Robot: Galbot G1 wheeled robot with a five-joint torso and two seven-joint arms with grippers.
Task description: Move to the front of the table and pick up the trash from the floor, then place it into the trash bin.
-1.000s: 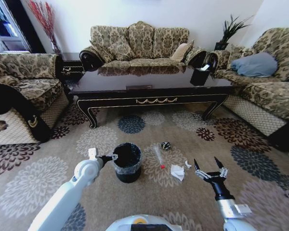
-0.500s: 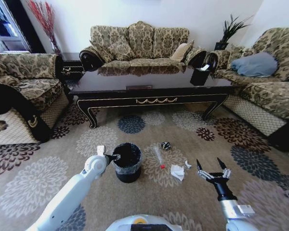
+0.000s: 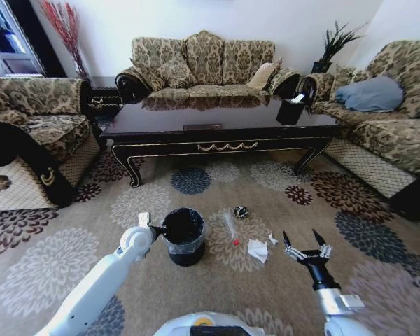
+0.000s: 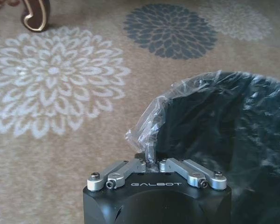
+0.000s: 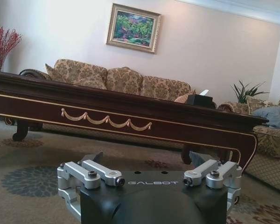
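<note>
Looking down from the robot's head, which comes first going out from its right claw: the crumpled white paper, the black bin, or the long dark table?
From the open right gripper, well above the carpet:
1. Crumpled white paper, just to its left on the floor.
2. Trash bin, farther left, its liner pinched by the left gripper.
3. Table, well ahead, before the sofa.

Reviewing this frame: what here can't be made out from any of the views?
- Inside of the round black bag-lined trash bin: dark in head and left wrist views, contents unreadable.
- Small dark round scrap on the floral carpet: too small to identify.
- Left tool pinches the liner; the contact is hidden by plastic.
</note>
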